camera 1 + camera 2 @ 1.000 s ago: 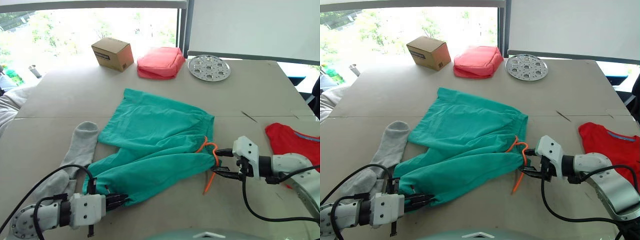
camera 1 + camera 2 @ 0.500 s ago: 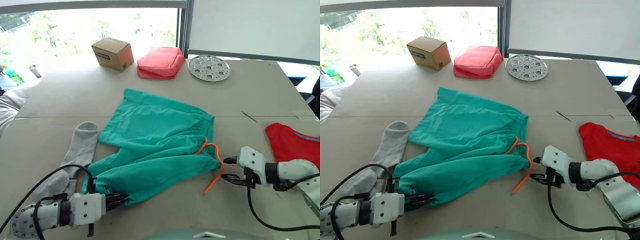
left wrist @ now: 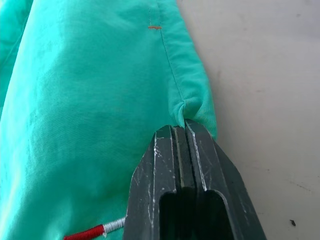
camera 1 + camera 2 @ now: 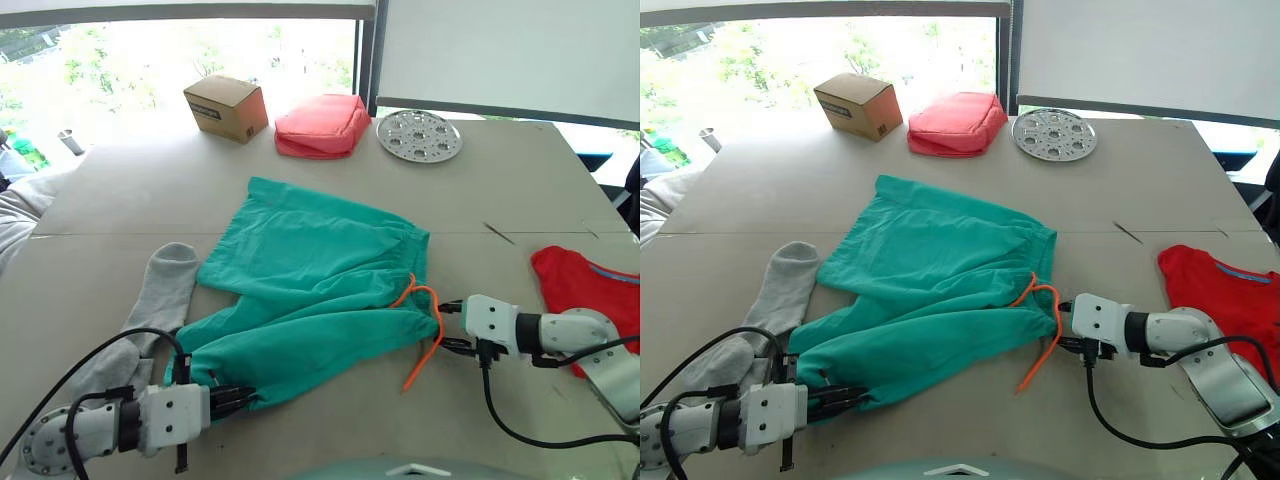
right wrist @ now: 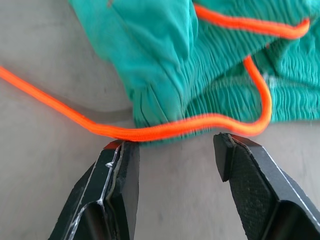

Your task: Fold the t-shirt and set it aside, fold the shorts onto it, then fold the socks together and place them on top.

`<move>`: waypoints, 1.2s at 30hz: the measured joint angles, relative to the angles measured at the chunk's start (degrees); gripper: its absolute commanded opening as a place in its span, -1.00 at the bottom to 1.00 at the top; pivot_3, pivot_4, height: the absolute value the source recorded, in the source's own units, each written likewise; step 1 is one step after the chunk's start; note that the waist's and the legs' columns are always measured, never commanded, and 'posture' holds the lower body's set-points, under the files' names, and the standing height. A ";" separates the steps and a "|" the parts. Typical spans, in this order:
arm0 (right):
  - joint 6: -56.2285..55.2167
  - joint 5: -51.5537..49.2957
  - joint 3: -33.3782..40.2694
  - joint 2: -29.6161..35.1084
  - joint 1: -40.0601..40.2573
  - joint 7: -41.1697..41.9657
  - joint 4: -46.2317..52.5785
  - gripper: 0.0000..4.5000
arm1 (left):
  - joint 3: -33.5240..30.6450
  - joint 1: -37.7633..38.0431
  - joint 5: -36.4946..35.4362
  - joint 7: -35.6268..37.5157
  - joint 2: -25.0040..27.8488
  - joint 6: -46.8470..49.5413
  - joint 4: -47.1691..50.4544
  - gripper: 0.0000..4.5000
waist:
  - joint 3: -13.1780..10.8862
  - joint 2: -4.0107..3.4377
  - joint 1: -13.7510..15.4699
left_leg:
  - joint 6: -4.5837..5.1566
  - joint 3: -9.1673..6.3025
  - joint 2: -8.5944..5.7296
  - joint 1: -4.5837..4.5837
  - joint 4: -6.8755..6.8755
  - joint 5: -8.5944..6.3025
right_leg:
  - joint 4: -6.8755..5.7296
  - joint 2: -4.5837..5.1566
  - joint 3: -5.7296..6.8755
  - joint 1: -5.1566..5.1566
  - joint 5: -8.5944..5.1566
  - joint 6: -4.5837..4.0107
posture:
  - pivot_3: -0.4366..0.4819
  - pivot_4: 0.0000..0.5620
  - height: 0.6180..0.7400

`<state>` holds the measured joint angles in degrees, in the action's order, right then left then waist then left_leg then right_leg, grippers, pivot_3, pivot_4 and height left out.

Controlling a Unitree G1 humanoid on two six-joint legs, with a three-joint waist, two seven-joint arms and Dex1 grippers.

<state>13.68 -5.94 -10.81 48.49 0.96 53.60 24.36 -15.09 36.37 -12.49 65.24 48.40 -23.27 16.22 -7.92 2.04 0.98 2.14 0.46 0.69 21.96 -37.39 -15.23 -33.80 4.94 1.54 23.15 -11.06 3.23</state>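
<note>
At desk centre, my left gripper (image 4: 238, 398) pinches the shorts (image 4: 310, 300) hem; right gripper (image 4: 455, 327) gapes beside their waistband. T-shirt (image 4: 582, 290) sits at three o'clock, socks (image 4: 150, 310) at nine unfolded; I judge the shorts not yet folded.

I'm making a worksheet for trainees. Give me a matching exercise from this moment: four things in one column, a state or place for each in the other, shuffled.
1. left gripper
2. right gripper
3. bright red cloth t-shirt
4. light grey knitted socks

A. open, at the orange drawstring
B. lying at the robot's right
C. shut on the teal-green cloth shorts
D. lying at the robot's left

Pairs: 1-C, 2-A, 3-B, 4-D
</note>
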 measured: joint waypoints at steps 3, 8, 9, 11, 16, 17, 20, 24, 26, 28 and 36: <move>1.77 -1.36 0.01 -0.45 -0.16 0.32 2.58 0.13 | 0.00 0.02 0.00 -0.04 0.00 0.00 0.00 -1.00 | -0.01 -0.01 -0.07 | 0.00 -0.01 0.00 0.00 0.00 0.00 | 0.00 0.00 0.00 0.00 0.00 0.00 | -0.05 -0.47 0.98; 4.67 -2.40 0.02 -0.44 -0.28 0.78 4.88 0.13 | 0.00 0.42 0.00 -0.06 -0.01 -0.02 0.00 -1.00 | 0.00 -0.01 -0.04 | 0.00 -0.02 0.01 0.00 0.00 0.00 | 0.00 0.01 0.01 0.00 0.00 0.00 | -0.05 -0.47 0.98; 4.93 -2.20 -0.02 -0.44 -0.29 0.75 4.86 0.13 | 0.00 0.44 0.00 -0.06 -0.01 -0.03 0.00 -1.00 | 0.00 -0.01 -0.04 | 0.00 -0.01 0.01 0.00 0.00 0.00 | 0.00 0.01 0.01 0.00 0.00 0.00 | -0.05 -0.47 0.98; 4.98 -1.46 -0.47 -0.45 -0.29 0.57 4.58 0.13 | 0.00 0.46 0.00 -0.06 -0.01 -0.03 0.00 -1.00 | 0.01 0.00 -0.05 | 0.00 -0.01 0.01 0.00 0.00 0.00 | 0.00 0.01 0.01 0.00 0.00 0.00 | -0.05 -0.47 0.98; 4.89 -0.16 -2.22 -1.94 -1.09 0.29 2.19 -0.39 | 0.00 0.61 -0.03 -0.07 -0.01 -0.03 0.00 -1.00 | 0.00 -0.01 -0.09 | 0.00 0.00 0.01 0.00 0.00 0.00 | 0.00 0.00 0.00 0.01 0.00 0.00 | -0.05 -0.47 0.98; 4.91 -0.03 -2.37 -2.26 -1.37 0.28 1.92 -0.66 | 0.00 0.66 -0.05 -0.07 -0.01 -0.03 0.00 -1.00 | -0.01 -0.02 -0.08 | 0.00 0.00 0.01 0.00 0.00 0.00 | 0.00 0.00 0.00 0.01 0.00 0.00 | -0.05 -0.47 0.98; 4.93 0.08 -2.41 -2.87 -1.94 0.26 1.84 -0.97 | 0.00 0.73 -0.10 -0.07 -0.01 0.01 0.01 -1.00 | 0.00 -0.01 -0.07 | 0.00 -0.01 0.01 0.00 0.00 0.00 | 0.00 0.00 0.01 0.01 0.00 0.00 | -0.05 -0.47 0.98; 6.23 -1.30 -2.11 -2.60 -1.86 1.28 2.16 -0.97 | -0.15 1.18 -2.77 0.52 0.06 2.53 0.29 -1.00 | -0.01 -0.02 -0.08 | 0.00 -0.01 0.01 0.00 0.00 0.00 | 0.00 0.01 0.01 0.01 0.00 0.00 | -0.05 -0.47 0.98; 8.47 -4.96 0.71 2.08 0.27 4.72 5.01 -0.97 | -2.40 4.61 -13.82 1.38 2.12 14.22 4.44 -1.00 | -0.10 -0.03 0.02 | 0.01 -0.08 0.03 0.05 -0.02 -0.01 | -0.01 0.06 0.05 0.02 0.00 0.00 | -0.05 -0.47 0.98; 11.30 -9.35 5.70 6.47 1.39 8.01 7.15 -0.97 | -7.00 8.27 -24.26 4.38 5.95 25.09 8.04 -1.00 | -0.10 -0.05 0.00 | 0.01 -0.11 0.04 0.02 -0.03 -0.01 | -0.03 0.05 0.08 0.00 -0.01 0.02 | -0.05 -0.47 0.98; 26.25 -30.81 24.92 18.83 0.26 18.44 15.83 -0.97 | -31.17 6.22 -57.90 20.84 22.42 66.57 8.37 -1.00 | -0.16 -0.47 0.00 | -0.01 -0.11 0.01 -0.15 -0.02 -0.01 | -0.03 -0.01 0.10 -0.10 -0.16 0.23 | -0.05 -0.47 0.98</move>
<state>39.93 -36.75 14.12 67.31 1.22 72.04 40.19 -46.26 42.59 -70.39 86.08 70.83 43.29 24.59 -8.08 1.58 0.97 2.12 0.36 0.70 21.81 -37.42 -15.24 -33.83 4.93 1.65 23.06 -11.22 3.46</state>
